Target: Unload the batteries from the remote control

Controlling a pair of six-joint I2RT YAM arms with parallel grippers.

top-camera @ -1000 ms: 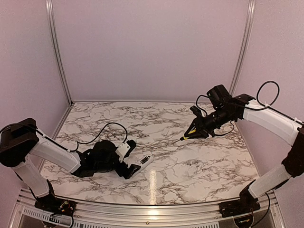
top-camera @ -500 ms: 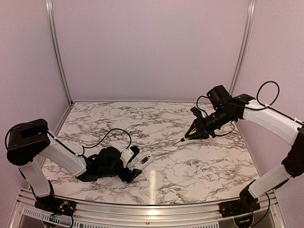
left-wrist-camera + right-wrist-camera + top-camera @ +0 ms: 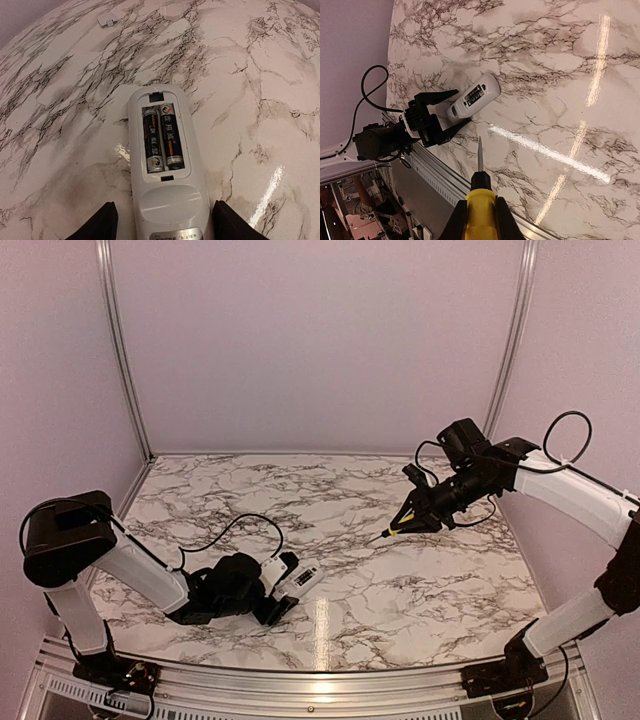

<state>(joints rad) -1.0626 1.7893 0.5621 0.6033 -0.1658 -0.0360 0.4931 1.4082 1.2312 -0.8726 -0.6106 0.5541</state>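
The white remote control [image 3: 167, 200] lies back-up on the marble table, its compartment uncovered. Two dark batteries [image 3: 161, 136] sit side by side in it. My left gripper [image 3: 164, 204] is open and straddles the remote's near end. A narrow gap shows at each black finger [image 3: 102, 222], smaller on the right. In the top view the left gripper [image 3: 277, 595] is low on the table at the remote control [image 3: 304, 578]. My right gripper [image 3: 480, 220] is shut on a yellow-handled tool [image 3: 480, 197] with a metal tip. It hovers mid-right, well away from the remote control [image 3: 475, 95].
A small white plastic piece [image 3: 106, 20] lies on the table far beyond the remote. The left arm's black cable [image 3: 240, 515] loops over the table behind the gripper. The table's metal front rail [image 3: 437, 177] runs just below the tool tip in the right wrist view.
The left arm has slid toward the remote, with its fingers on either side of the near end and the jaws narrowing. The right arm and tool have stayed put.
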